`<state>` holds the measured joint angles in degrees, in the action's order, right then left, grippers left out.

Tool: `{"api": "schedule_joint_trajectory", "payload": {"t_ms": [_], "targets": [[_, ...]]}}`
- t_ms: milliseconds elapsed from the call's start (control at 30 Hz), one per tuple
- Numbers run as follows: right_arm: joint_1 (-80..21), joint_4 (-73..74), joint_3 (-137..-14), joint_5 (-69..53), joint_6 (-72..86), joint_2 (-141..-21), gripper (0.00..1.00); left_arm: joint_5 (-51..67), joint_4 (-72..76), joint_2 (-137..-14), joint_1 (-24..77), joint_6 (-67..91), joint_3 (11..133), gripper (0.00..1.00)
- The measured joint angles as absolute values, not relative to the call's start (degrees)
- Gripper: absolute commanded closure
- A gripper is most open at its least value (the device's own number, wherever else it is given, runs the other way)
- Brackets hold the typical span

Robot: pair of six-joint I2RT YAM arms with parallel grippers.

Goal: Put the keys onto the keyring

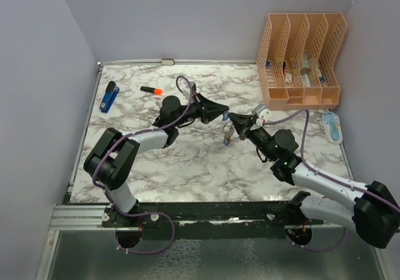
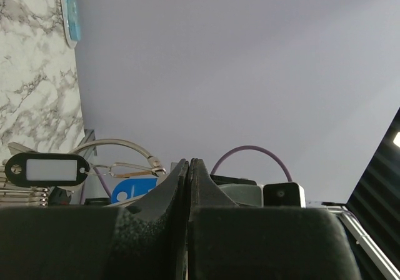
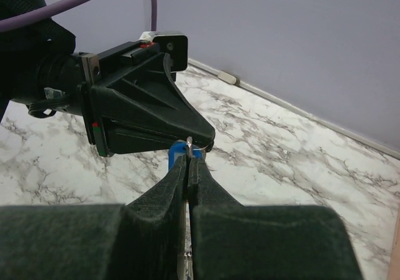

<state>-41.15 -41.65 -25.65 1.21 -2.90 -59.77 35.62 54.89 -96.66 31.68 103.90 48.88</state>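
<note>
**Q:** How are your arms set?

**A:** Both reach in over the middle of the marble worktop (image 1: 187, 174) and meet nose to nose above it. My left arm rises from its base at the near left and folds at the elbow. Its forearm runs rightward, so my left end effector (image 1: 222, 113) points right. My right arm stretches from the near right toward the far left. My right end effector (image 1: 235, 122) points left, its tip touching the left one's tip.

**Q:** And the jaws?

**A:** Both pairs are pressed together, with no gap in either wrist view. At the seam of my right fingertips (image 3: 200, 180) a loop of the thin silver keyring (image 3: 189, 144) pokes out, so the right one is pinching that wire. The left is just as narrow, but I cannot tell whether it grips anything or only meets the ring.

**Q:** Where are the keys (image 1: 228, 137)?

**A:** Off the worktop, up at the meeting point. From above they show as a small cluster dangling just under the two tips, too small to sort out. A blue tag (image 3: 177, 157) sits just beyond my right fingertips, against the left tip. Seen from my left wrist, the ring's wire curves away beside my fingers. A black tag (image 2: 47, 169) with a pale label window is linked to it on the worktop side.

**Q:** Anything else around?

**A:** A blue stapler (image 1: 109, 97) and an orange-tipped marker (image 1: 152, 90) lie at the far left, well apart from me. A peach file rack (image 1: 300, 61) stands at the far right.
</note>
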Motion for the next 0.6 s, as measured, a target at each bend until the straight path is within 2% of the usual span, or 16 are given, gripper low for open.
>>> {"api": "schedule_joint_trajectory", "payload": {"t_ms": [233, 600], "targets": [[-41.21, -43.88, -24.88, 1.13, -3.51, -59.57, 0.99, 35.59, 55.0, -96.66, 32.77, 104.44, 48.8, 1.0], [-41.21, -56.18, -15.64, 0.8, -6.76, -57.36, 0.99, 36.88, 57.19, -96.71, 33.89, 106.56, 48.4, 1.0]]}}
